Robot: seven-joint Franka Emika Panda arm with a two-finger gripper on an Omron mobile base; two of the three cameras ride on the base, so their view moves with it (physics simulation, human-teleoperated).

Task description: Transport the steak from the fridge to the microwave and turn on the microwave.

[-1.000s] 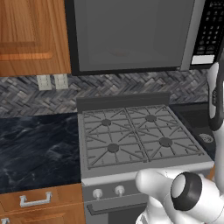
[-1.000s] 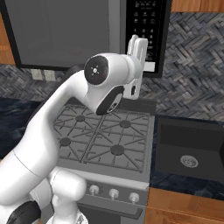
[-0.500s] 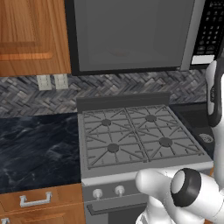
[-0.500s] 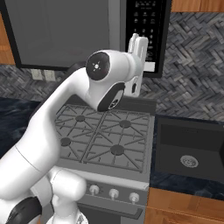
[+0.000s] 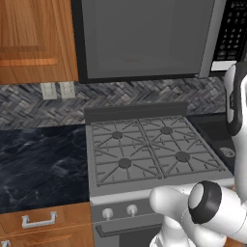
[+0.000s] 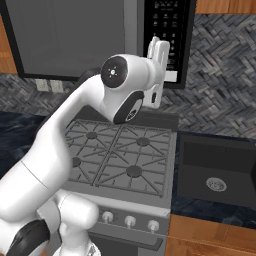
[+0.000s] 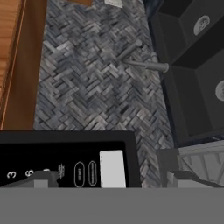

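The microwave [image 5: 144,38] hangs above the stove with its large door shut, so its cavity is hidden. Its black keypad panel [image 6: 170,30] sits at the right end, with a pale wide button [image 6: 171,76] at the bottom. My gripper [image 6: 161,49] is raised right in front of that panel. In the hand view the keypad [image 7: 65,162] and the pale button [image 7: 112,168] lie close ahead of my gripper [image 7: 113,181], whose jaws are open and empty with one dark fingertip [image 7: 39,179] on each side. The steak is hidden and the fridge is out of view.
A gas stove [image 5: 149,149] with grates stands under the microwave. A dark sink [image 6: 220,170] with a faucet [image 7: 144,64] lies to its right, a dark marble counter [image 5: 38,159] to its left. Wooden cabinets [image 5: 34,38] flank the microwave; a herringbone backsplash [image 6: 220,90] runs behind.
The hand has crept slightly upward in front of the keypad. The jaws stay open and the base has not moved.
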